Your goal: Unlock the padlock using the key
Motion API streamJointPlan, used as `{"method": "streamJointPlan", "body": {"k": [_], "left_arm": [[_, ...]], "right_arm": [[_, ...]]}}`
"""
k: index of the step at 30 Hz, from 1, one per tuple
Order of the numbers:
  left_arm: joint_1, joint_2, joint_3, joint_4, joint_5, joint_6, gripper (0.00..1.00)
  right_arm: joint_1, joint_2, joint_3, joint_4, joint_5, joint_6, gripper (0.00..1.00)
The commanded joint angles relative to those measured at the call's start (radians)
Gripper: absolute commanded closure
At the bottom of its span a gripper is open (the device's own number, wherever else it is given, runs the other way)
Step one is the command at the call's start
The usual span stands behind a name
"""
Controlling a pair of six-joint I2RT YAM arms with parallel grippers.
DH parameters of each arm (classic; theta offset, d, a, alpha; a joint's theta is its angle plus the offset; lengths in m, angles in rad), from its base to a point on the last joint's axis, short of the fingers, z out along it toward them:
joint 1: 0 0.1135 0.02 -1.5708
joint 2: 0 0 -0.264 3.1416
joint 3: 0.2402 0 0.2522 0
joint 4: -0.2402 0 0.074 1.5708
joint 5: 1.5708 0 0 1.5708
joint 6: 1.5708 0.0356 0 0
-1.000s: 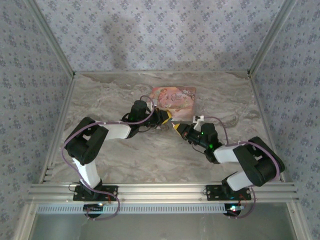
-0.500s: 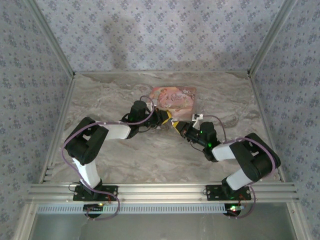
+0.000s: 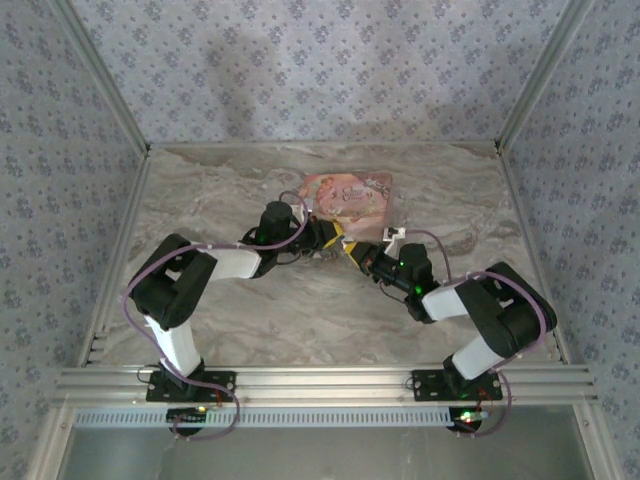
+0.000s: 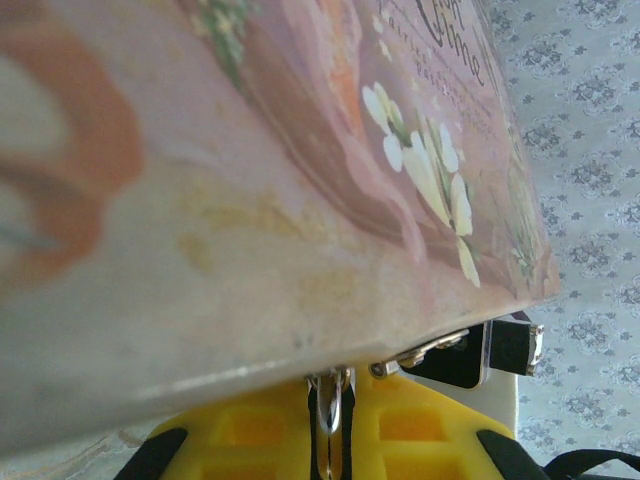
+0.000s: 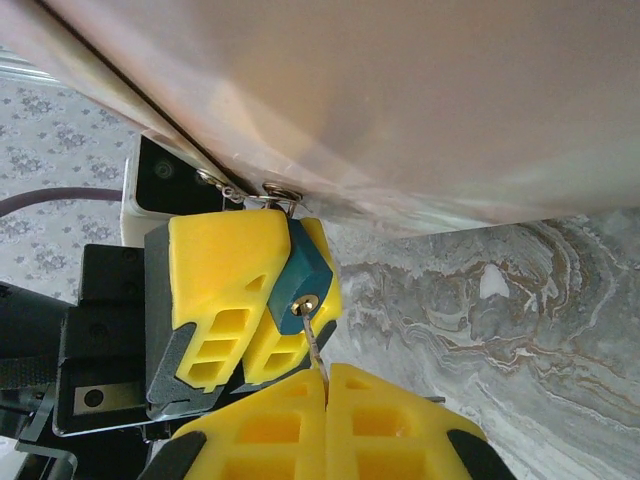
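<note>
My right gripper (image 5: 325, 378) is pressed tight on the key (image 5: 316, 342), and the key's tip sits at the keyhole of the padlock (image 5: 298, 282). My left gripper (image 4: 332, 405) pinches that padlock right at the pink box's (image 3: 348, 197) near edge. Around the box there's grey marbled tabletop (image 3: 220, 195), and beyond it floral-patterned walls (image 3: 300, 60).

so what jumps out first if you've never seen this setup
The pink box at the back of the table catches the eye first. At its near edge the left gripper clamps a small blue padlock, and the right gripper pinches a thin key whose tip sits at the keyhole.
</note>
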Motion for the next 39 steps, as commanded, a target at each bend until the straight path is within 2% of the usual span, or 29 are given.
{"method": "streamJointPlan", "body": {"k": [1,10,25,39], "left_arm": [[0.001,-0.024,-0.001,0.076,0.038,-0.015,0.92],[0.001,-0.023,-0.002,0.092,0.049,-0.023,0.92],[-0.011,-0.026,-0.005,0.102,0.062,-0.019,0.92],[-0.014,-0.028,-0.006,0.099,0.062,-0.013,0.92]], "right_arm": [[0.002,0.01,0.023,0.04,0.004,0.014,1.0],[0.0,0.027,0.043,0.057,0.002,0.065,1.0],[-0.014,0.108,0.038,0.165,0.023,0.278,1.0],[-0.014,0.153,0.035,0.195,0.038,0.426,1.0]]}}
